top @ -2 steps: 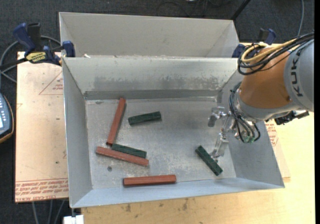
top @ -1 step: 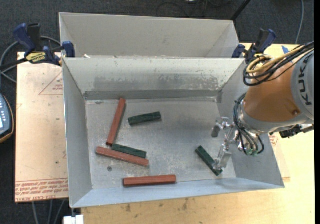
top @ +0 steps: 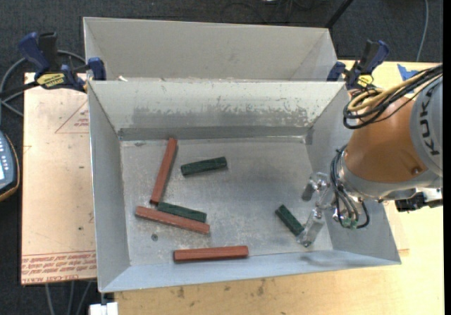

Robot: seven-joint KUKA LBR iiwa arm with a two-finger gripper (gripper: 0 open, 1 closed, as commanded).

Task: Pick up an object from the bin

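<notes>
End effector (top: 312, 213) is hanging open and empty just beside the short dark green block (top: 289, 220); closing off-centre is probably risking knocking it away.

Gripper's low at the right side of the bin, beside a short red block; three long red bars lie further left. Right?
One thing is wrong: the short block beside the gripper is dark green, not red, as the camera view shows. The rest stands: the gripper is low at the right side of the bin, and three long red bars lie further left.
</notes>
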